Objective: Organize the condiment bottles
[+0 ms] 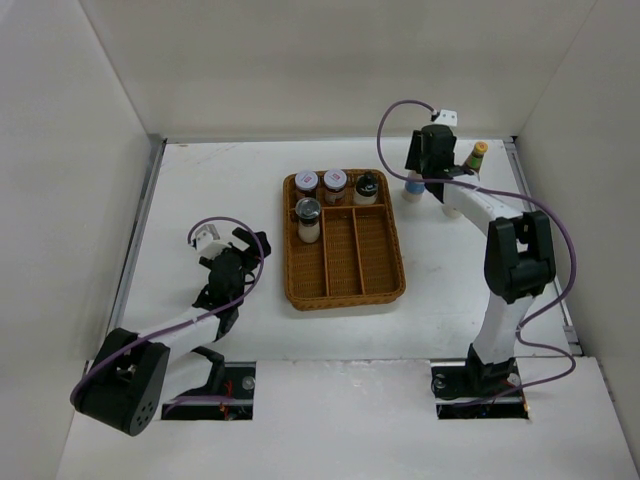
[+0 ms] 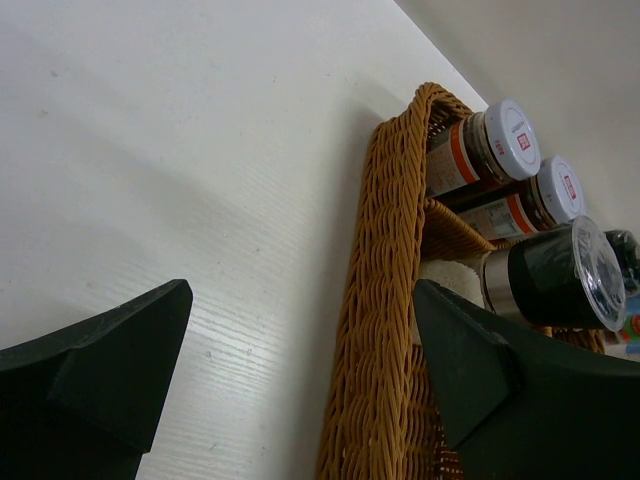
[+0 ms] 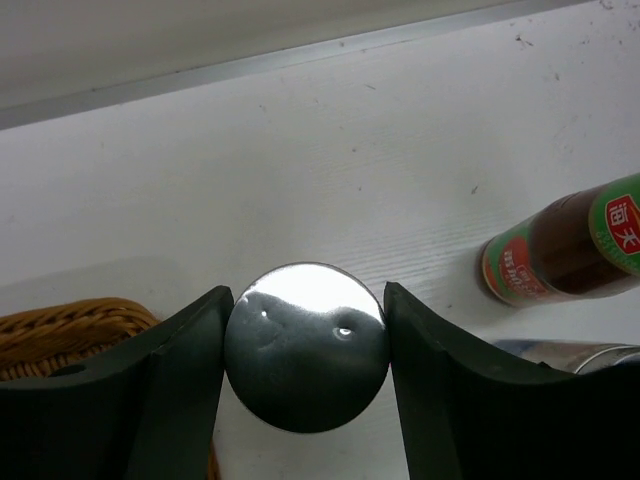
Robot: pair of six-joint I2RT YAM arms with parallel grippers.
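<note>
Wicker tray [image 1: 343, 262], four bottles [image 1: 308, 218] inside, three outside

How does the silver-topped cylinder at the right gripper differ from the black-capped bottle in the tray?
The silver-topped white-blue cylinder stands right of the brown wicker tray, between the right gripper's jaws; the black-capped bottle sits inside that tray, ungripped. Caps: silver versus black. Both stand upright.
</note>
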